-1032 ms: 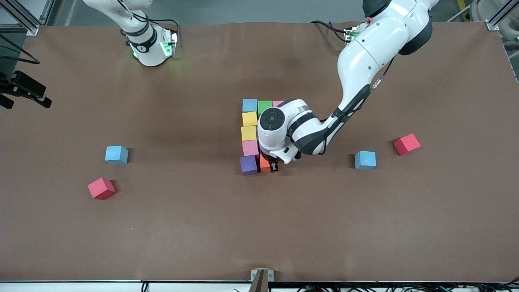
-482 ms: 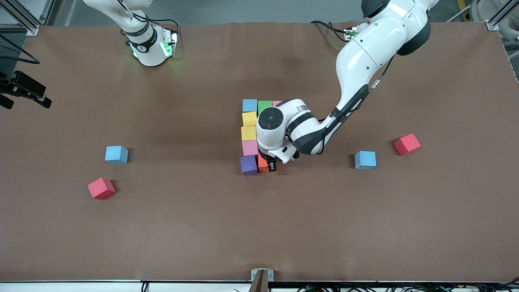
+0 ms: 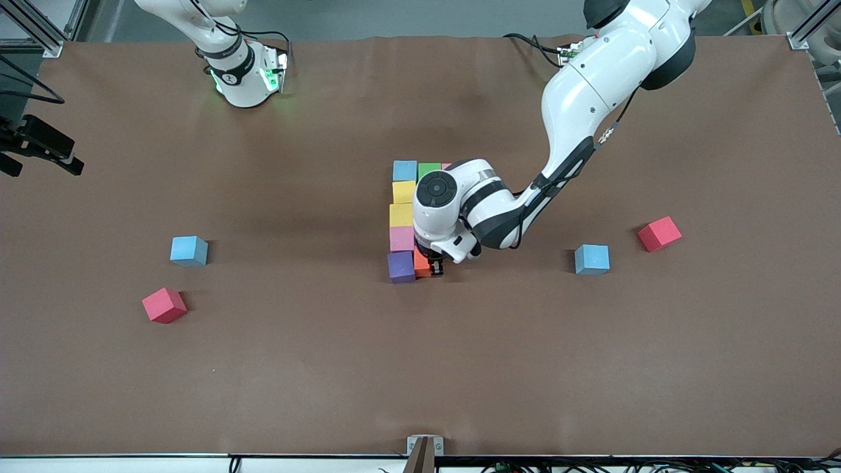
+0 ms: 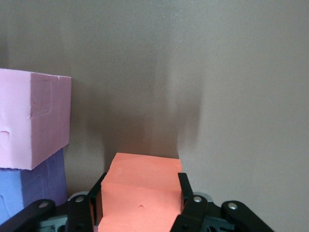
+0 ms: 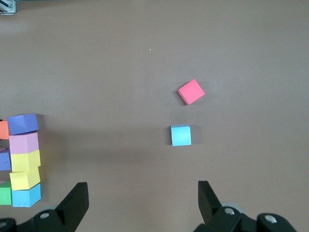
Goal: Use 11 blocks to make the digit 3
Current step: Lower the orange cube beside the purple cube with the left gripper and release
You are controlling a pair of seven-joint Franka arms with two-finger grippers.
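Observation:
Mid-table stands the partial digit 3: light blue [image 3: 405, 171], green [image 3: 429, 170] and a sliver of pink [image 3: 447, 166] in a bar. From it a column runs toward the front camera: two yellow blocks [image 3: 402, 203], pink [image 3: 401, 238], purple [image 3: 401, 267]. My left gripper [image 3: 430, 266] [image 4: 142, 181] is shut on the orange block [image 3: 421, 264] [image 4: 142, 193], low beside the purple block [image 4: 29, 188], on its left-arm side. The left wrist hides the figure's middle. My right gripper [image 5: 141, 188] hangs open and empty high over the table; it is at the left edge of the front view.
Two light blue blocks lie loose, one toward the right arm's end [image 3: 189, 250] [image 5: 181, 135] [image 3: 592, 259], one toward the left arm's end. A red cube [image 3: 164, 305] [image 5: 191, 92] sits near the first, another red cube [image 3: 659, 234] near the second.
The left gripper has slid the orange block toward the purple block, closing the gap. The column has shifted slightly toward the right arm's end. The right arm waits unmoved.

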